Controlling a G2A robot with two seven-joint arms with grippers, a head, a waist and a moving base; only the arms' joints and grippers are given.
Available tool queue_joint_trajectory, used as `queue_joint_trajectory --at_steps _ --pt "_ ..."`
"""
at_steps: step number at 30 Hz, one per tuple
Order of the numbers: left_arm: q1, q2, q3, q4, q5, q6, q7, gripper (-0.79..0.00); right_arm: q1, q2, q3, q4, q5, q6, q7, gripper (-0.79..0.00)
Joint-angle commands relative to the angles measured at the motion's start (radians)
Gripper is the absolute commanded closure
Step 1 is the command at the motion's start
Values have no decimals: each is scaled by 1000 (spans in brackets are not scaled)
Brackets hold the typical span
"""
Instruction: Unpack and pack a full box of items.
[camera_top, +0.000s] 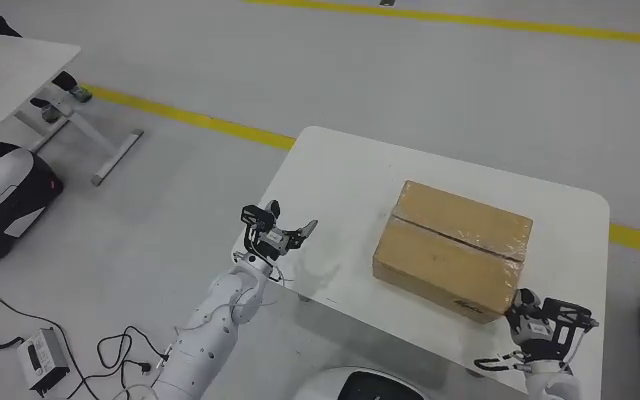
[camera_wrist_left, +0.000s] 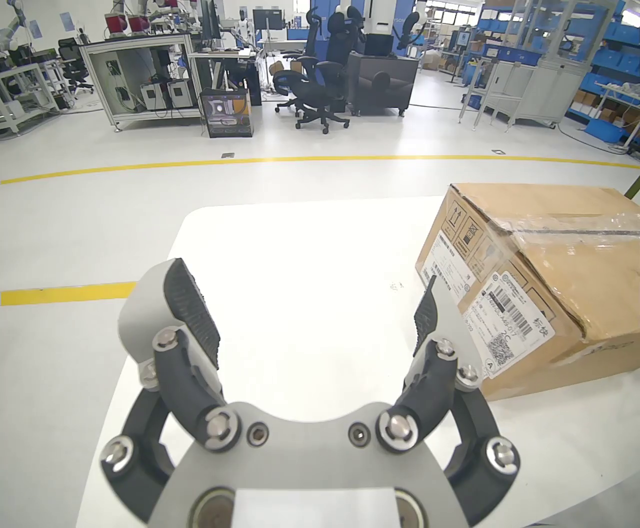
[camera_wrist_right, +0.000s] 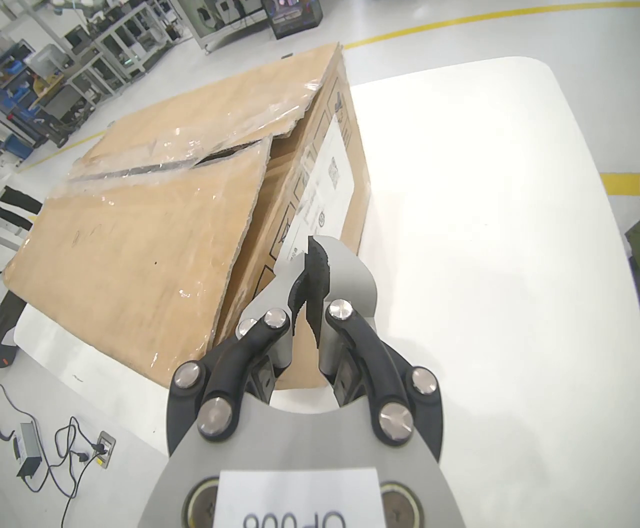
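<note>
A brown cardboard box (camera_top: 453, 247) with its top flaps folded down and torn clear tape along the seam sits on the white table (camera_top: 340, 200). My left gripper (camera_top: 287, 229) hovers open over the table's left part, well apart from the box (camera_wrist_left: 540, 280), nothing between its fingers (camera_wrist_left: 192, 305). My right gripper (camera_top: 545, 312) is at the box's near right corner, by the table's front edge. In the right wrist view it (camera_wrist_right: 307, 270) is shut with nothing held, right beside the labelled end of the box (camera_wrist_right: 150, 225).
The table's bare surface (camera_wrist_left: 310, 260) spreads between the left gripper and the box. To the right of the box lies more bare table (camera_wrist_right: 475, 225). Cables and a power adapter (camera_top: 40, 355) lie on the floor at the left.
</note>
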Motion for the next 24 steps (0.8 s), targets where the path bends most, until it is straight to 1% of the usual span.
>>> queue_joint_trajectory --at_steps 1,6,10,11,14,16,18,21,24 --pt "0 0 0 0 0 0 0 -785 15 -1 -14 11 -10 -6 5 0" --pt "0 0 0 0 0 0 0 -785 64 -2 -46 40 -39 -33 13 0" --pt "0 0 0 0 0 0 0 -785 98 -5 -65 46 -41 -28 20 0" --pt "0 0 0 0 0 0 0 -785 105 -6 -67 45 -41 -17 16 0" --pt "0 0 0 0 0 0 0 -785 118 -12 -63 55 -14 74 19 0" --pt "0 0 0 0 0 0 0 -785 133 -17 -53 75 18 134 24 0" --pt "0 0 0 0 0 0 0 -785 163 -19 -41 105 46 171 35 0" --pt "0 0 0 0 0 0 0 -785 224 -20 -38 156 47 168 49 0" --pt "0 0 0 0 0 0 0 -785 287 -21 -60 214 28 119 73 0"
